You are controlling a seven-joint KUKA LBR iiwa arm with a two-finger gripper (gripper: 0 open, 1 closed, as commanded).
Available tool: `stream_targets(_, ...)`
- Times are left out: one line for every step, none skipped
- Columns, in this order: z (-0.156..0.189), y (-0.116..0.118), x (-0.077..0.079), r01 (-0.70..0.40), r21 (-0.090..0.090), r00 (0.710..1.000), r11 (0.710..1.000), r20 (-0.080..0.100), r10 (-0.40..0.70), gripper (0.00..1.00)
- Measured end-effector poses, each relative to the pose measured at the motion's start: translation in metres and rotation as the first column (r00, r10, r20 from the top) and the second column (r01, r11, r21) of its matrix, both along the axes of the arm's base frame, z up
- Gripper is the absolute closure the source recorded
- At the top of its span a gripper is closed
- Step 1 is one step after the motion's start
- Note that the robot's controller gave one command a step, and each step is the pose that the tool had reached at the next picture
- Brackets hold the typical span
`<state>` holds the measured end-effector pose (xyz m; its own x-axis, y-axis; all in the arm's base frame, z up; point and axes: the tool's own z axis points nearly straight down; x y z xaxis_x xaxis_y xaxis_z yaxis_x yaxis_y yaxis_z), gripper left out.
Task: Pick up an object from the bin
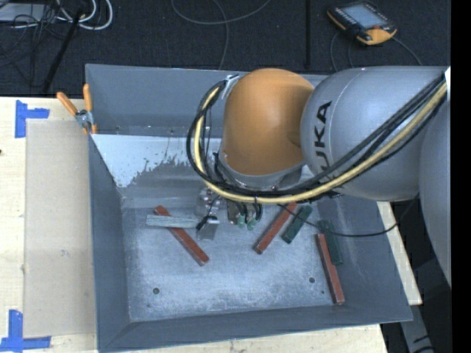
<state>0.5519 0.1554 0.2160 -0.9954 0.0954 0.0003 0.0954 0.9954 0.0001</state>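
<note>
My gripper (209,228) hangs low over the middle of the bin floor, under the arm's orange cover, which hides most of it. Just left of and below it lies a red-brown stick (190,245), slanting down to the right. A flat grey strip (169,221) lies across that stick's upper end and reaches up to the gripper. The stick's tip shows above the strip. To the gripper's right, a second red-brown stick (273,229) leans diagonally beside a dark green bar (294,226).
A third red-brown stick (331,269) lies along the bin's right wall with a dark green piece (330,246) by its upper end. The arm and its cables cover the bin's back right part. The front of the floor is bare metal.
</note>
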Motion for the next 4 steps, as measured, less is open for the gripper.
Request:
stream_targets(-0.049,0.021,0.010,0.016,0.002,1.000,1.000,0.005,-0.016,1.00)
stream_targets(-0.072,0.011,-0.003,0.045,-0.002,0.999,0.999,-0.010,-0.045,1.00)
stream_targets(-0.018,0.042,0.027,0.022,-0.002,1.000,1.000,-0.001,-0.022,1.00)
stream_targets(-0.001,0.032,-0.014,0.016,-0.001,1.000,1.000,-0.002,-0.016,1.00)
